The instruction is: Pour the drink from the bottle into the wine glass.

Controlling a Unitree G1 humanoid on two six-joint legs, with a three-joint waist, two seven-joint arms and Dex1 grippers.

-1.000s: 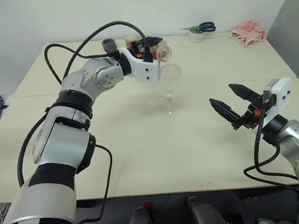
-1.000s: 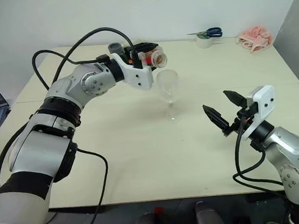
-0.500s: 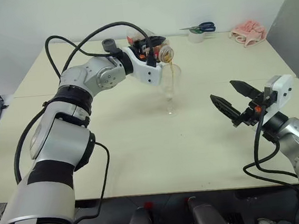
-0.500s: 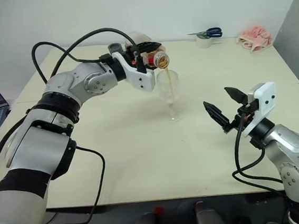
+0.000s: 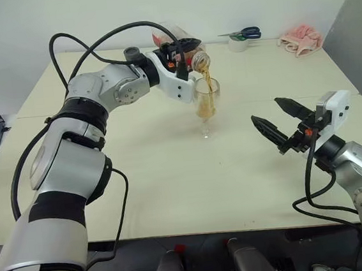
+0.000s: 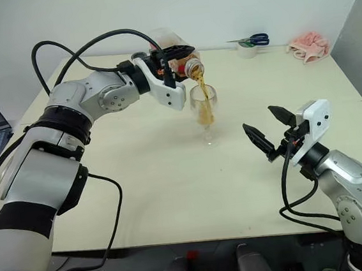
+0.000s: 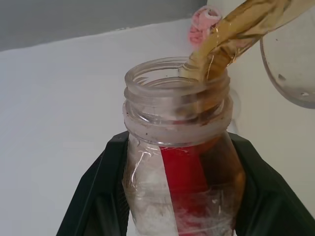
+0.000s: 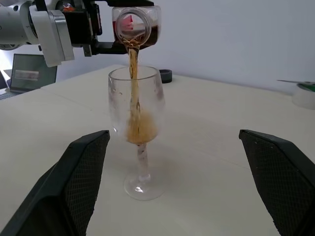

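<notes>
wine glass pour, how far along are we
Done: the bottle is uncapped, clamped in the left gripper and tipped over the wine glass. In hand: the drink streams into the bowl, which is only partly filled. Left: finish pouring, then right the bottle. The right gripper hangs open, apart.

Light even, bright, diffuse from overhead. Soft faint shadows on the table just beside the wine glass foot. Small glints on the glass bowl. Left wrist view: the bottle neck near-sharp, background behind it blurred. Right wrist view: the glass sharp, the near fingers soft.
</notes>
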